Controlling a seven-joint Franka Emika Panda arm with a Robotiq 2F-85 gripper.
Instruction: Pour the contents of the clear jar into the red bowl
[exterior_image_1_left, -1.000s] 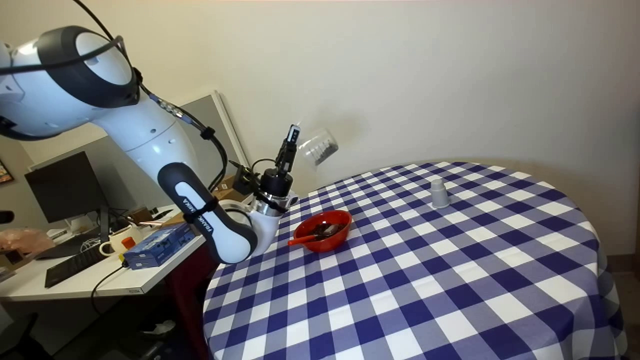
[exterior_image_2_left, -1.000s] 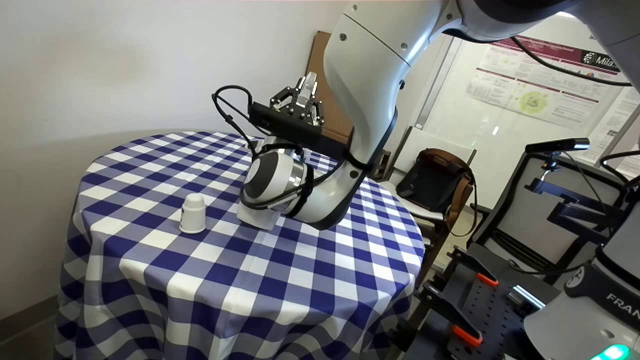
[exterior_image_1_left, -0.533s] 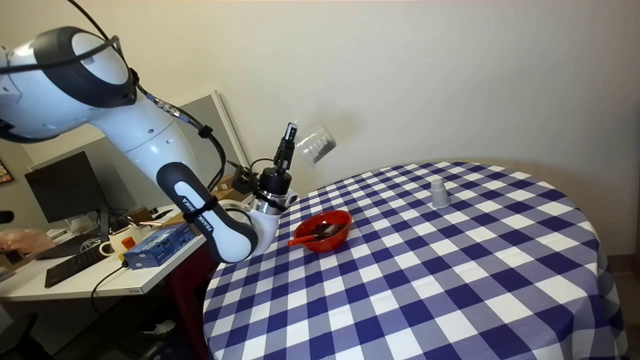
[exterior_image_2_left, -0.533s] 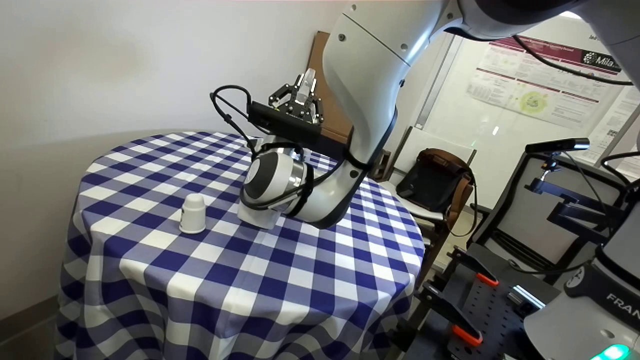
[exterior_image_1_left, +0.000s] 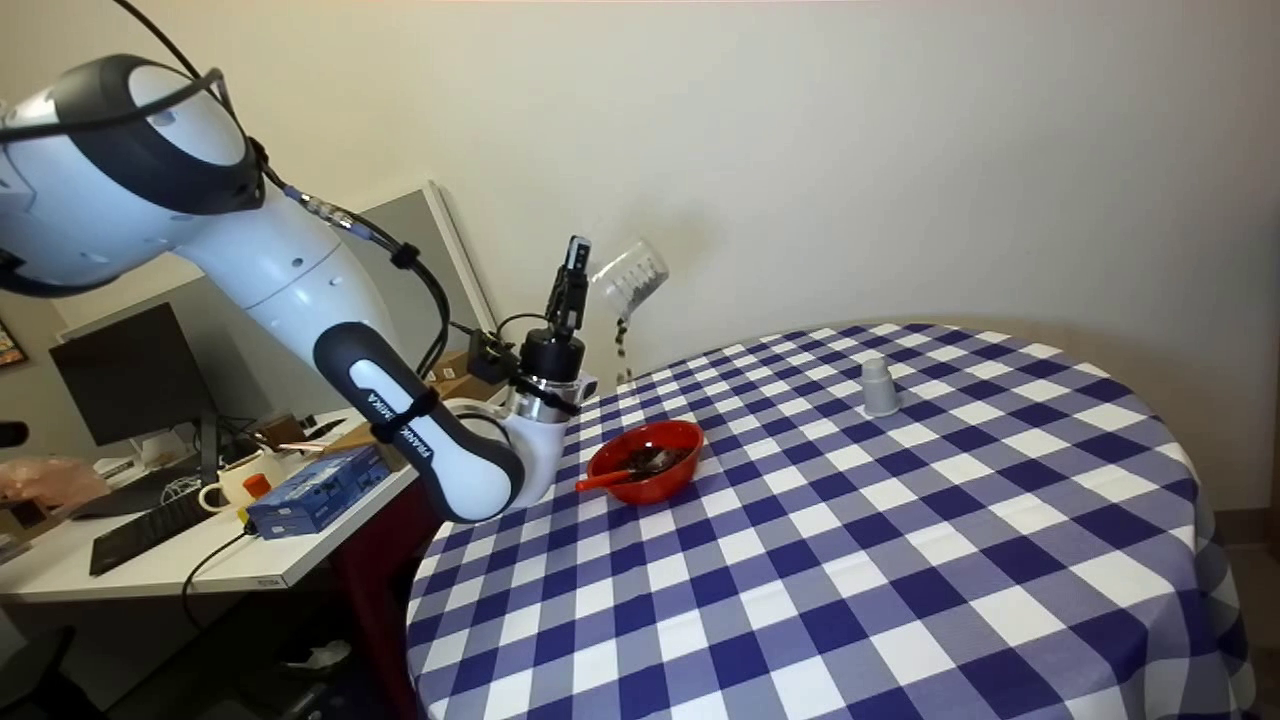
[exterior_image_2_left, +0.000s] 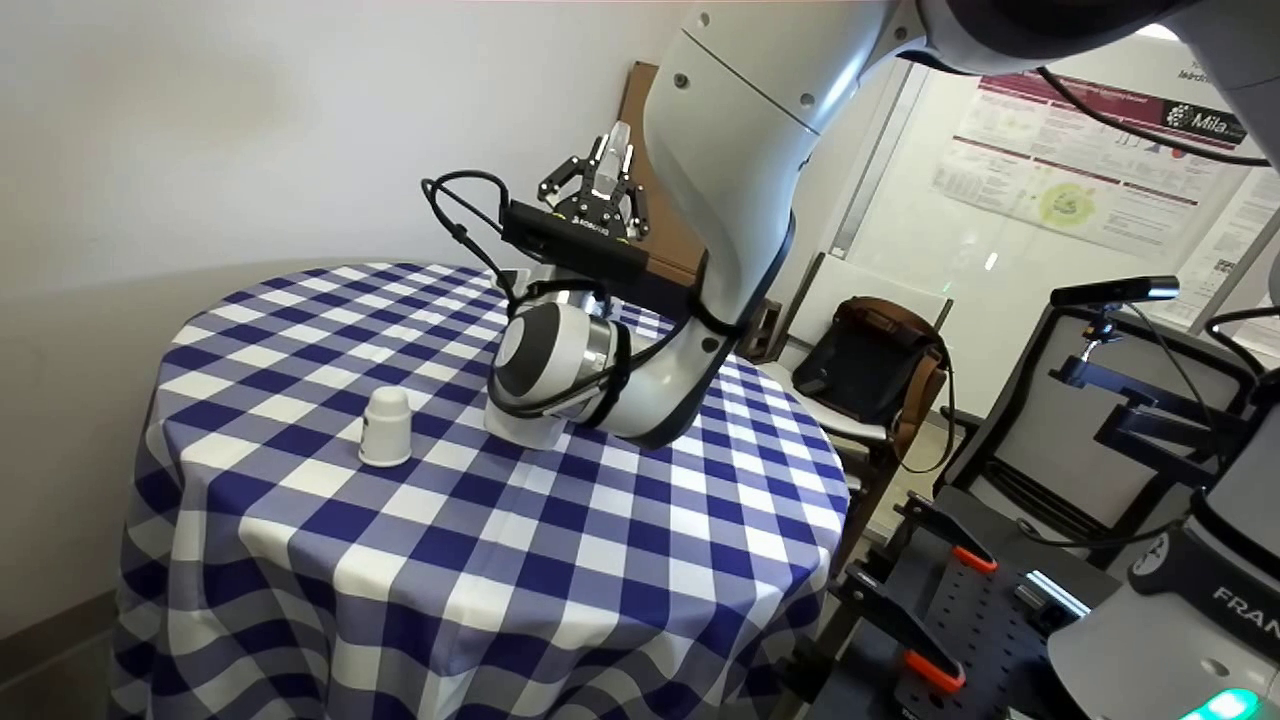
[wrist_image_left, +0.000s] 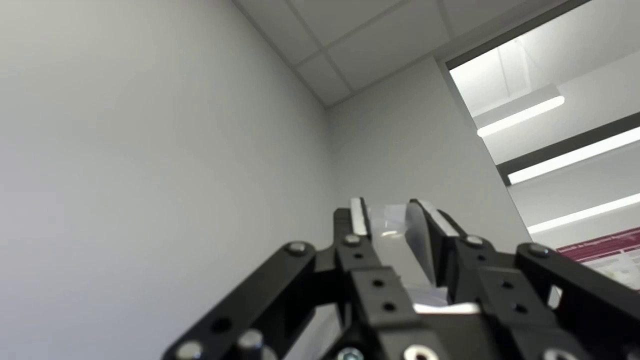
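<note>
The clear jar (exterior_image_1_left: 632, 276) is tilted mouth-down in the air, with dark bits inside. Dark bits (exterior_image_1_left: 622, 335) fall from its lip toward the red bowl (exterior_image_1_left: 650, 492). I cannot tell exactly where they land. The bowl stands on the table with dark contents and a red handle (exterior_image_1_left: 604, 480) over its rim. In an exterior view (exterior_image_2_left: 612, 165) and the wrist view (wrist_image_left: 400, 250) clear jar material shows between the fingers. My gripper (exterior_image_1_left: 577, 250) is shut on the jar; it also shows in the wrist view (wrist_image_left: 390, 215). The arm hides the bowl in an exterior view.
A pale upside-down cup (exterior_image_1_left: 880, 390) stands on the checkered table (exterior_image_1_left: 900, 560); it also shows in an exterior view (exterior_image_2_left: 386, 430). A white desk (exterior_image_1_left: 200, 560) with a blue box (exterior_image_1_left: 320, 490) and a mug adjoins the table. A wall is behind.
Dark bits now fall from the jar; none fell in the earlier frames. The gripper and jar have risen slightly, and the jar has tipped further. The bowl and cup have not moved.
</note>
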